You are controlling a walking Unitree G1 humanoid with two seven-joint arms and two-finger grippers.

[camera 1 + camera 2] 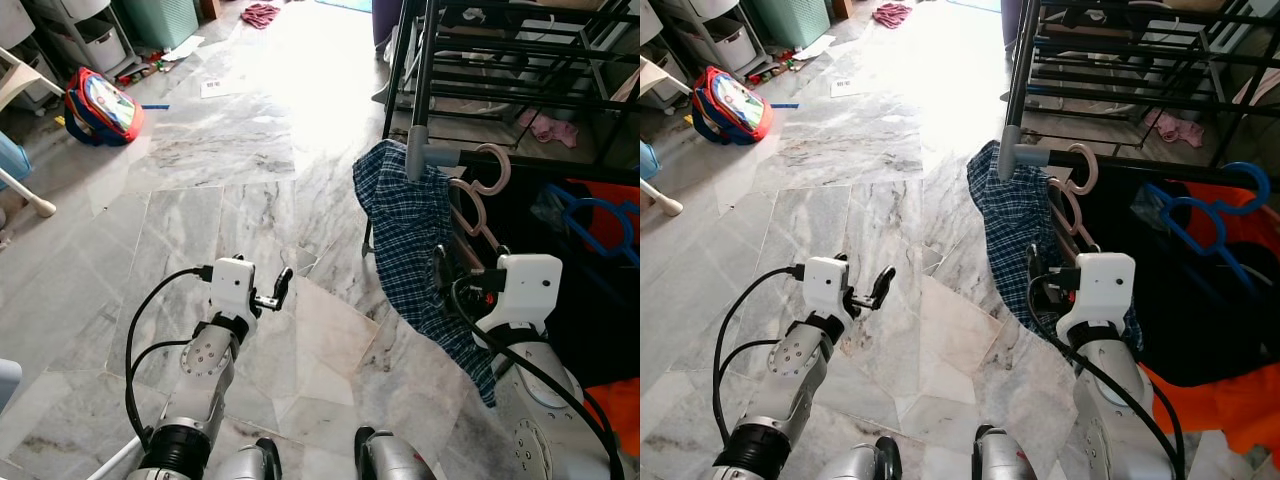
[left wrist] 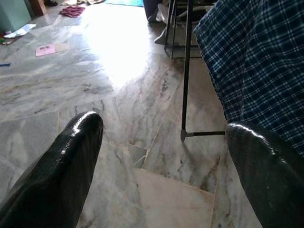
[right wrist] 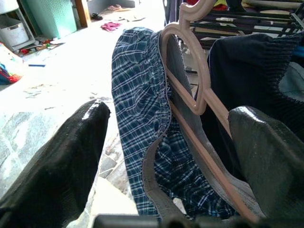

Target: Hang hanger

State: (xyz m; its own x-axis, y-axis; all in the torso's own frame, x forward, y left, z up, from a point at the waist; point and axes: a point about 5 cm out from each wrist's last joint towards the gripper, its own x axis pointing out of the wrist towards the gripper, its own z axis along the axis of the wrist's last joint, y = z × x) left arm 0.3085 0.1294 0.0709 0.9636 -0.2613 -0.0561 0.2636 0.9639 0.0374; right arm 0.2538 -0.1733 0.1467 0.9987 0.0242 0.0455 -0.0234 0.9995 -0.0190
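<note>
A grey marble floor (image 1: 230, 200) spreads across the left and centre of the head views. A black clothes rack (image 1: 520, 90) stands at the upper right. From its rail hangs a blue plaid garment (image 1: 415, 250), right of centre, on a pink hanger (image 1: 480, 185) whose hook sits over the rail. A blue hanger (image 1: 1200, 205) hangs further right over dark clothing. The right gripper (image 3: 166, 142), at lower right, faces the plaid garment with fingers spread wide, holding nothing. The left gripper (image 1: 278, 292), at lower left over the floor, is likewise wide apart and empty. A red backpack (image 1: 100, 105) lies at upper left.
</note>
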